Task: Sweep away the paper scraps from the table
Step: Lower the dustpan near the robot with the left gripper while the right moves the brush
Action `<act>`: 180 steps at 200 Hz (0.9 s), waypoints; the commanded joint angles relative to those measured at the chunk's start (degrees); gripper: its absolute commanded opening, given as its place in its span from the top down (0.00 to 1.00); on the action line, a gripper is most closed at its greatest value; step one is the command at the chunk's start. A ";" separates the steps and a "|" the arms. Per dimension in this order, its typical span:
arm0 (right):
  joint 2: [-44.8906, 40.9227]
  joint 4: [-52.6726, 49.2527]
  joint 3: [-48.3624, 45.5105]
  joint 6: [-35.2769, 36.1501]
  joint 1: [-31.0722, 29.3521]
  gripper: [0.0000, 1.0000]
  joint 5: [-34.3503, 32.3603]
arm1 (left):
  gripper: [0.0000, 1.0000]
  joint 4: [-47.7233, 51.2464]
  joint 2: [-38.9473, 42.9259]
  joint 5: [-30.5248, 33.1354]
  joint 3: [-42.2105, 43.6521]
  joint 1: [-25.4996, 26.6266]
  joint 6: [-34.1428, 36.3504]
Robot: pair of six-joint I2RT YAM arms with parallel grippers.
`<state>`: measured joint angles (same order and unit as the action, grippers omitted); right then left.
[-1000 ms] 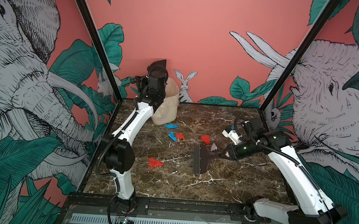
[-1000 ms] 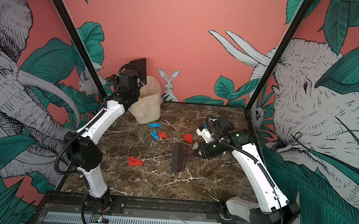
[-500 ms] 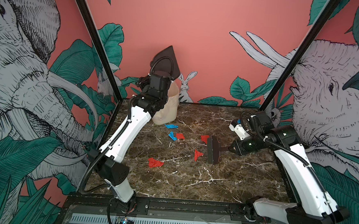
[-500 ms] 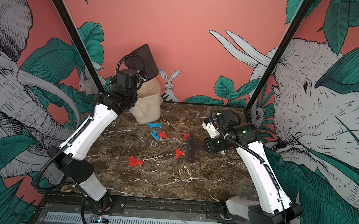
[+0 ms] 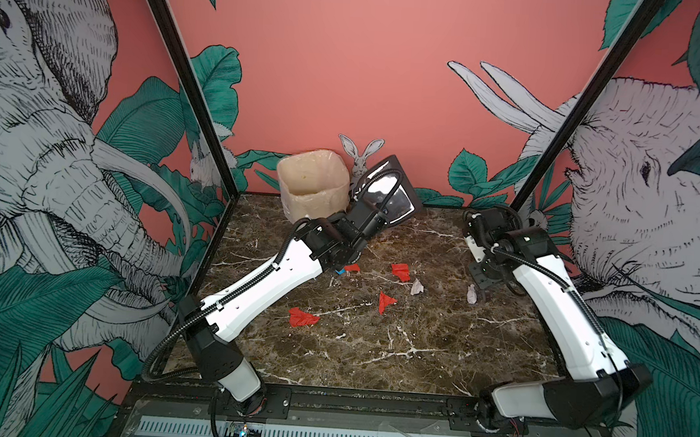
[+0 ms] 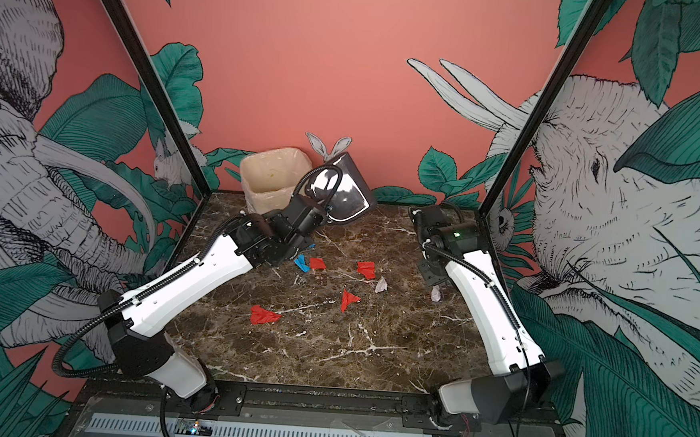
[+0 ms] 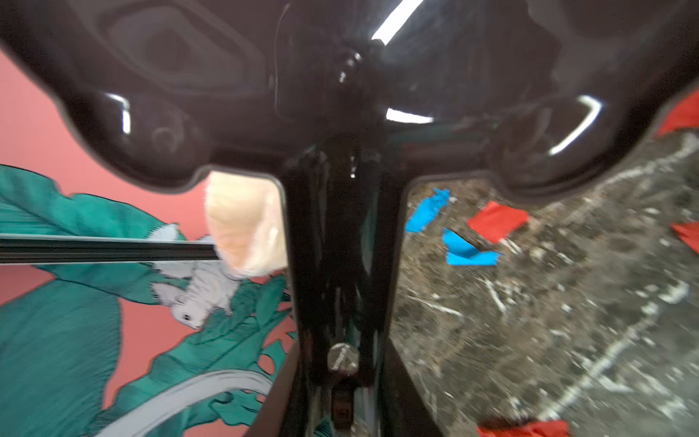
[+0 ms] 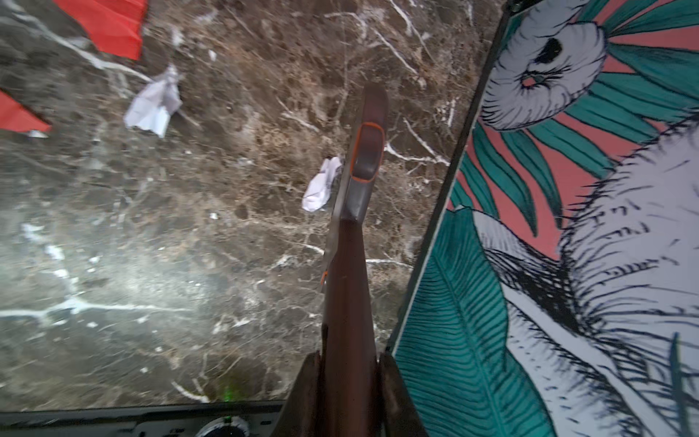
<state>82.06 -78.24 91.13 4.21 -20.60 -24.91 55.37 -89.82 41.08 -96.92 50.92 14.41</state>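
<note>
- Right wrist view: the right tool [image 8: 348, 393] is seen clamped on the handle of a brush [image 8: 365, 151], whose long axis runs along the right edge of the bench [image 8: 189, 265].
- One white scrap [image 8: 321, 185] lies just beside the brush head, on its bench-middle side.
- The paper scraps [image 5: 400, 271] are strewn in a loose side-to-side band across the mid bench, between the arms; crumpled, no common heading is shown.
- The left tool [image 7: 342, 378] is closed on the handle of a dustpan [image 5: 395, 197], held tilted beside the bin [image 5: 313, 184] at the far edge; blue scraps [image 7: 427, 210] lie nearest it.
- A leftward sweep is judged to be needed, the right arm being nearer the white scraps.
</note>
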 commanded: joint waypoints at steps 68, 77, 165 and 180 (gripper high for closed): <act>9.26 6.61 -1.66 7.49 3.45 1.00 -2.92 | 1.00 7.89 8.01 -16.43 16.89 7.25 -20.35; 9.21 6.40 -1.94 7.31 3.68 1.00 -0.96 | 1.00 8.06 8.53 -16.68 18.18 7.52 -20.91; 6.49 0.96 -6.64 5.33 1.73 1.00 9.24 | 1.00 9.99 10.19 -18.82 23.43 9.35 -22.69; 4.87 -1.00 -7.62 4.36 -0.36 1.00 10.52 | 1.00 10.35 10.06 -19.41 23.89 9.85 -23.09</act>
<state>90.17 -72.93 85.34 10.48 -18.17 -21.10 63.64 -81.52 22.79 -74.06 59.94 -6.42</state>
